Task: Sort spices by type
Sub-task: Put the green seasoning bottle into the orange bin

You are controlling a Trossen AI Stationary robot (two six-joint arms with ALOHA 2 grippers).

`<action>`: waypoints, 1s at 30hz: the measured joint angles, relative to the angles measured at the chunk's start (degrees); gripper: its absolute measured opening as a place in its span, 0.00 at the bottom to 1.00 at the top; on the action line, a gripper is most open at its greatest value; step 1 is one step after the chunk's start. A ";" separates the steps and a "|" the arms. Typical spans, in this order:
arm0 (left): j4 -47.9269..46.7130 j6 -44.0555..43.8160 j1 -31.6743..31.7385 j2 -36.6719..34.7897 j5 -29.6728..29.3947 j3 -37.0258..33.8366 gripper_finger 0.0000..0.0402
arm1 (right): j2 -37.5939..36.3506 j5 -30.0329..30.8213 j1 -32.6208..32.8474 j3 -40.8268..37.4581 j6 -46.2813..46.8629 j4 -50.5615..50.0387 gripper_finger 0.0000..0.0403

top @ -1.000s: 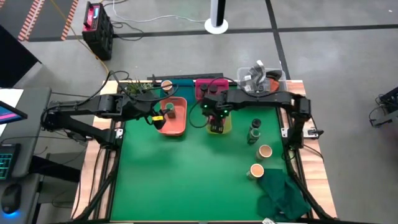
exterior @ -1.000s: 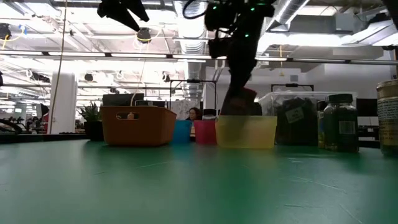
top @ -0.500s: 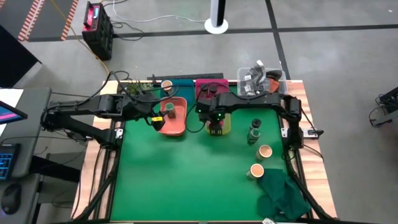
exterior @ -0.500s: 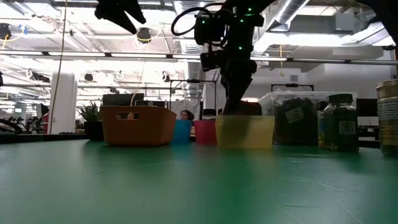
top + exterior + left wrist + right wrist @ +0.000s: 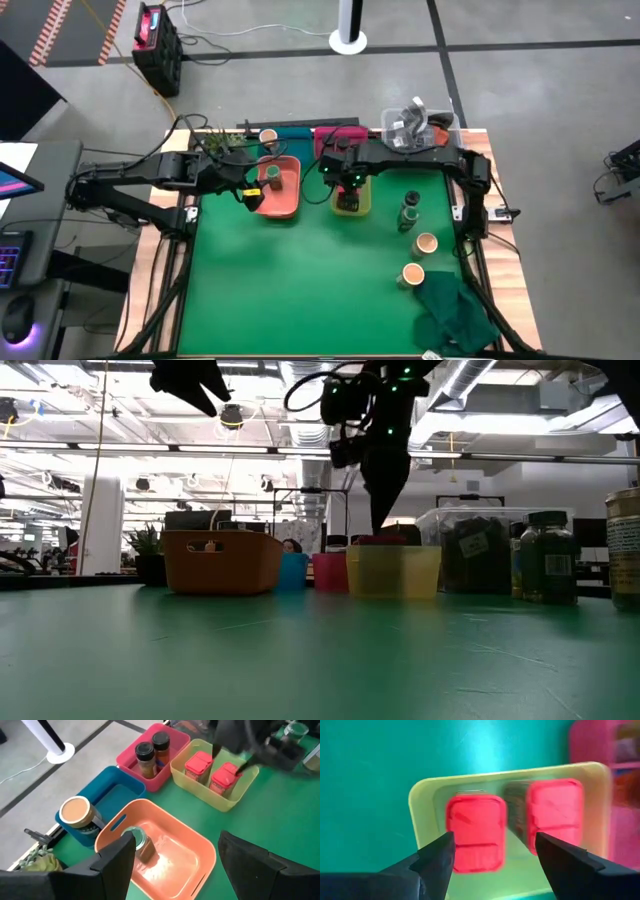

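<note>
Two magenta-pink boxes [image 5: 476, 832] [image 5: 555, 815] stand side by side in the yellow tray [image 5: 365, 205]. My right gripper [image 5: 495, 865] hangs open just above them, pointing down, and touches neither. My left gripper [image 5: 175, 870] is open and hovers over the near left corner of the orange tray [image 5: 175, 845], which holds one green-topped jar [image 5: 140, 840]. A tan-topped jar [image 5: 77, 812] sits in the blue tray [image 5: 117, 790], and two black bottles [image 5: 152, 750] stand in the pink tray [image 5: 172, 740]. On the mat to the right stand dark green jars [image 5: 410, 210] and two tan-topped jars [image 5: 426, 243] [image 5: 412, 273].
The four trays sit in a cluster at the table's far side. A clear box of grey clutter [image 5: 415, 125] stands at the far right corner. A crumpled green cloth [image 5: 455, 310] lies at the near right. The green mat's [image 5: 280, 290] near left half is open.
My right gripper has set a pink box down into the yellow tray, beside the one that stood there. It has let go of the box and stayed about where it was. The box now stands in the tray by itself.
</note>
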 joint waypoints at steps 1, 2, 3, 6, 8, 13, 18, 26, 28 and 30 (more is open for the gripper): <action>-0.26 -0.02 0.00 0.00 0.00 0.00 0.67 | -0.90 0.01 -0.24 0.00 0.80 -0.07 0.76; -0.65 -0.02 0.00 0.00 0.02 0.00 0.67 | -1.87 0.01 -0.42 0.00 1.54 -0.01 0.76; -0.93 -0.02 0.00 0.00 0.02 0.00 0.67 | -2.83 0.00 -0.67 0.00 2.32 0.19 0.76; -0.73 0.17 0.00 0.00 0.02 0.00 0.67 | -5.94 0.02 -1.29 0.00 4.52 0.35 0.76; -0.54 0.97 0.00 0.00 -0.02 0.00 0.67 | -7.79 0.02 -1.51 0.00 6.23 -0.04 0.76; -0.15 2.57 0.00 0.53 -0.04 0.02 0.67 | -12.80 0.02 -1.74 -1.10 10.60 -2.15 0.76; 1.02 2.71 0.00 1.75 0.60 0.04 0.67 | -19.57 0.02 -0.60 -7.97 16.43 -2.35 0.76; 0.65 4.96 1.09 4.32 8.96 0.07 0.67 | -29.69 0.02 2.72 -19.61 29.33 -2.51 0.76; 0.42 5.45 2.31 5.64 14.19 0.04 0.67 | -31.56 0.02 3.48 -21.36 31.84 -2.81 0.76; 0.36 6.37 3.64 6.89 19.62 0.04 0.67 | -33.23 0.03 4.24 -22.43 33.99 -3.51 0.76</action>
